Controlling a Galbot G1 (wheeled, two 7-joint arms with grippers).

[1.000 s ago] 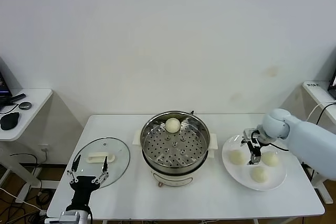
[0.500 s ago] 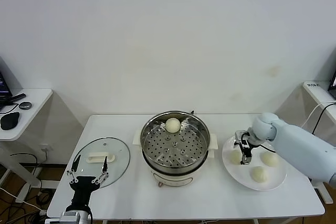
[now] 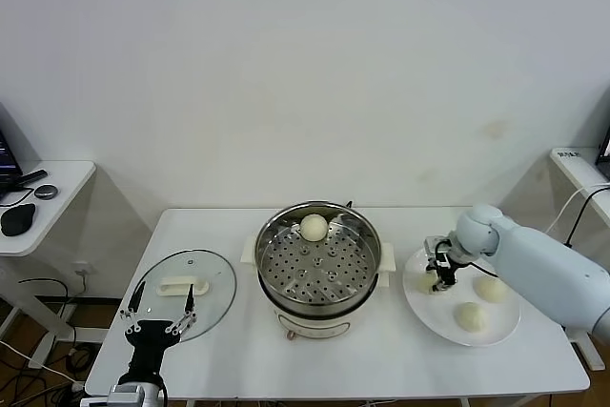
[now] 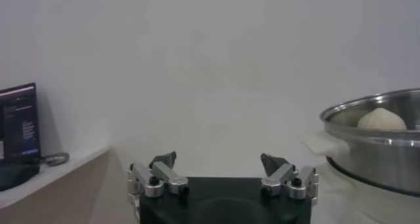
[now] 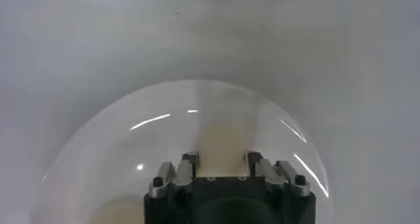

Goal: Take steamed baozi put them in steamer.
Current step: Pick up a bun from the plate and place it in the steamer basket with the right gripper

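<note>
The steamer (image 3: 286,253) stands mid-table, with one baozi (image 3: 314,227) on its perforated tray at the far side. On the white plate (image 3: 498,333) at the right, my right gripper (image 3: 440,269) points down and is closing on the leftmost baozi (image 3: 428,283). In the right wrist view that cream baozi (image 5: 222,136) sits between the fingers (image 5: 186,163) on the plate (image 5: 118,140). Two more baozi (image 3: 491,288) (image 3: 469,315) lie free on the plate. My left gripper (image 3: 160,316) is parked open at the table's front left corner.
A glass lid with a white handle (image 3: 183,291) lies flat left of the steamer, just beyond the left gripper. A side desk with a mouse (image 3: 17,219) stands at the far left. In the left wrist view the steamer (image 4: 384,156) shows to one side.
My right gripper moved left across the plate, from between the buns to the leftmost baozi, and began closing on it. The left arm stayed still.
</note>
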